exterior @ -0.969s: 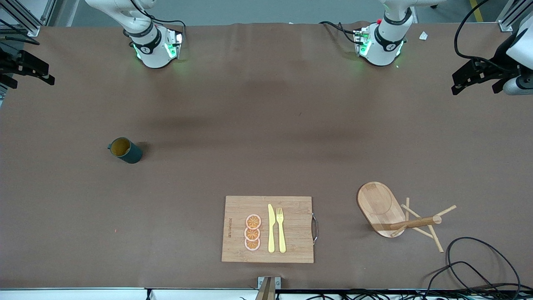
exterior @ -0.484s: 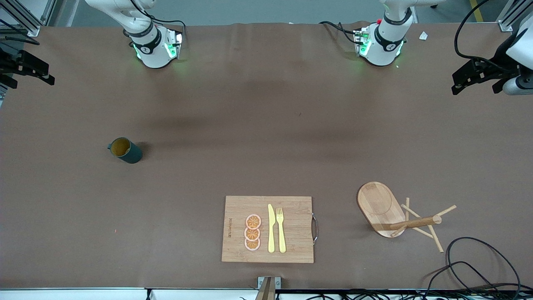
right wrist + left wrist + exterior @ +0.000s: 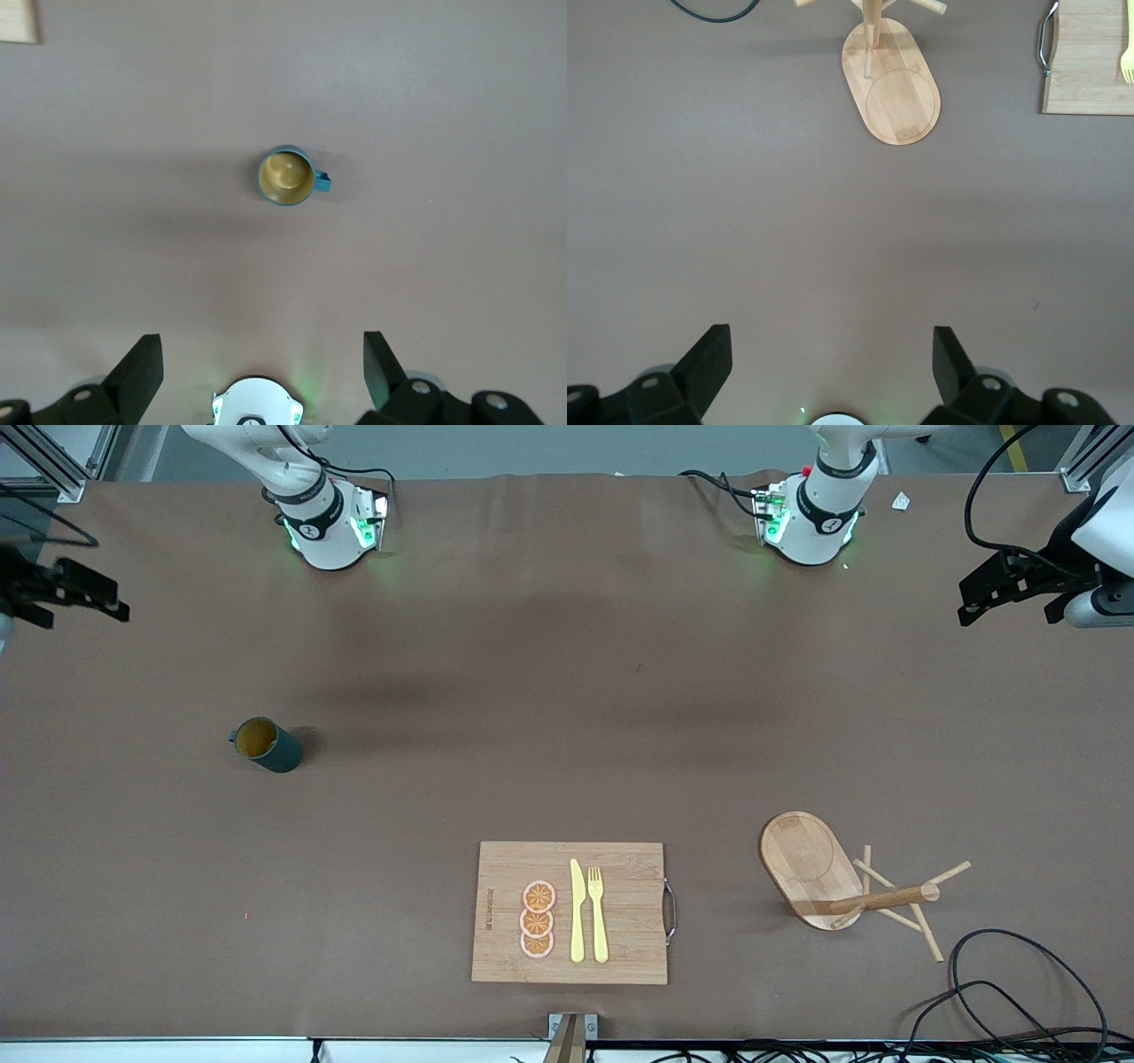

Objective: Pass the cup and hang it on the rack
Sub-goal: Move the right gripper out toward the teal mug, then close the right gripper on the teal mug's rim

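The cup (image 3: 266,745), dark teal with a tan inside, stands upright on the brown table toward the right arm's end; its small handle shows in the right wrist view (image 3: 288,176). The rack (image 3: 842,881), a light wooden mug tree on an oval base, stands toward the left arm's end (image 3: 890,84). My right gripper (image 3: 97,598) hangs open and empty high over its end of the table (image 3: 261,359), well apart from the cup. At the other end my left gripper (image 3: 979,598) is likewise open and empty, high up (image 3: 831,354) and away from the rack.
A bamboo cutting board (image 3: 571,912) with a metal handle, a yellow knife and fork and orange slices lies near the front edge, between cup and rack. Black cables (image 3: 1019,983) loop beside the rack. The arms' bases (image 3: 323,527) (image 3: 811,522) stand along the table's back edge.
The right gripper has shifted a little inward over the table. The left gripper has barely moved. Cup and rack are where they were.
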